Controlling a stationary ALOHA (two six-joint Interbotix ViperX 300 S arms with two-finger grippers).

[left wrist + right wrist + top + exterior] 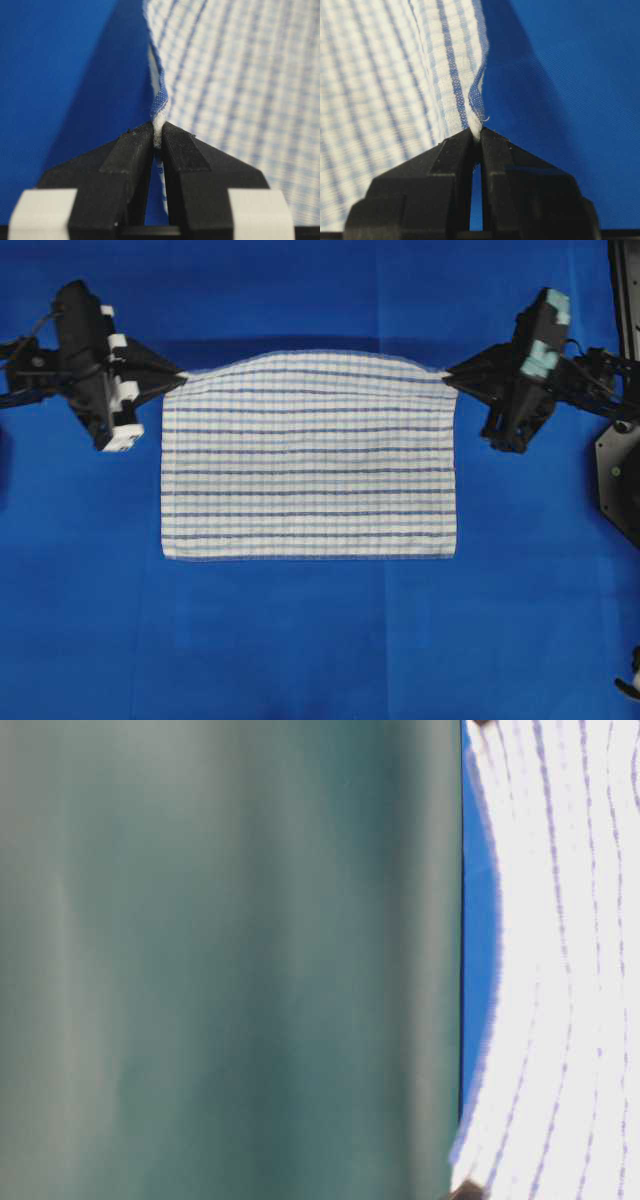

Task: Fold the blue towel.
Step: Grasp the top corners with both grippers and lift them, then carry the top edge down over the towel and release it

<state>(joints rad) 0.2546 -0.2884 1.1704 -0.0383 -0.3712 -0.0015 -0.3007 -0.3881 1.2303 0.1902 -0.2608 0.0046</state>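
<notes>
The blue towel, white with thin blue stripes, lies spread on the blue table cover. Its near edge rests flat and its far edge is lifted and bowed upward between the grippers. My left gripper is shut on the towel's far left corner, as the left wrist view shows. My right gripper is shut on the far right corner, pinched at the fingertips in the right wrist view. The towel also fills the right side of the table-level view.
The blue table cover surrounds the towel on all sides. A black robot base stands at the right edge. A blurred dark green surface blocks most of the table-level view.
</notes>
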